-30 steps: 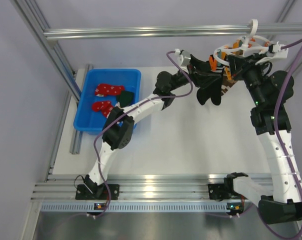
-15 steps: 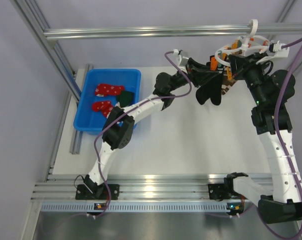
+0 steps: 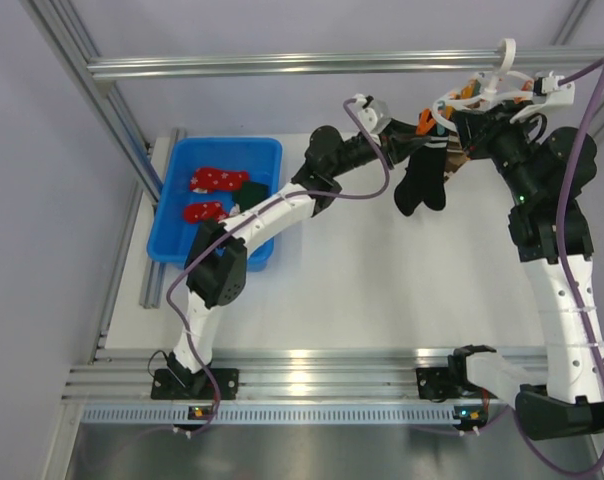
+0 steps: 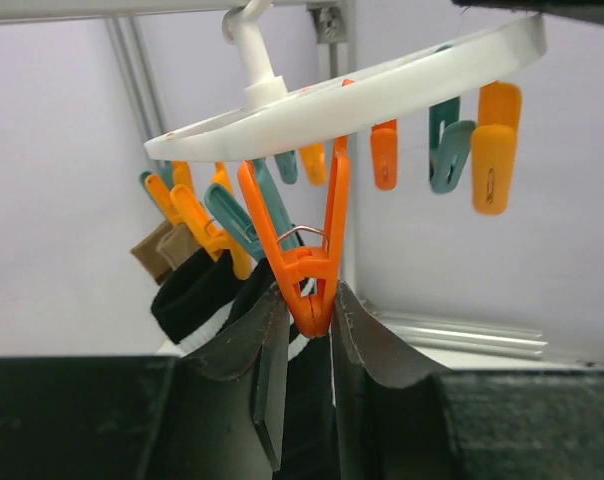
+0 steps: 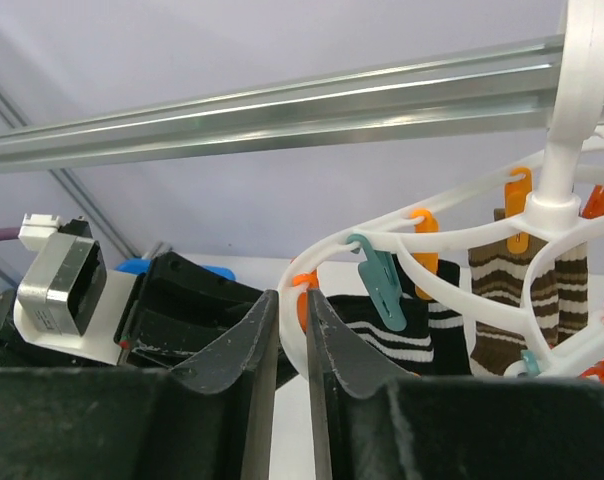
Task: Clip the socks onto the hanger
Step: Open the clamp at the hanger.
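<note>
Figure: white table [image 3: 382,290], blue bin [image 3: 227,143] at 10 o'clock, hanger [image 4: 382,85] at 1 o'clock. Left gripper [image 4: 312,300] pinches orange peg [image 4: 307,275]; right gripper [image 5: 292,300] state unclear.

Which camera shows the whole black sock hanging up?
The top external view: there the black sock hangs full length under the hanger. The left wrist view catches only its cuff, beside an orange peg. The right wrist view shows just its white-striped top edge behind the hanger.
</note>
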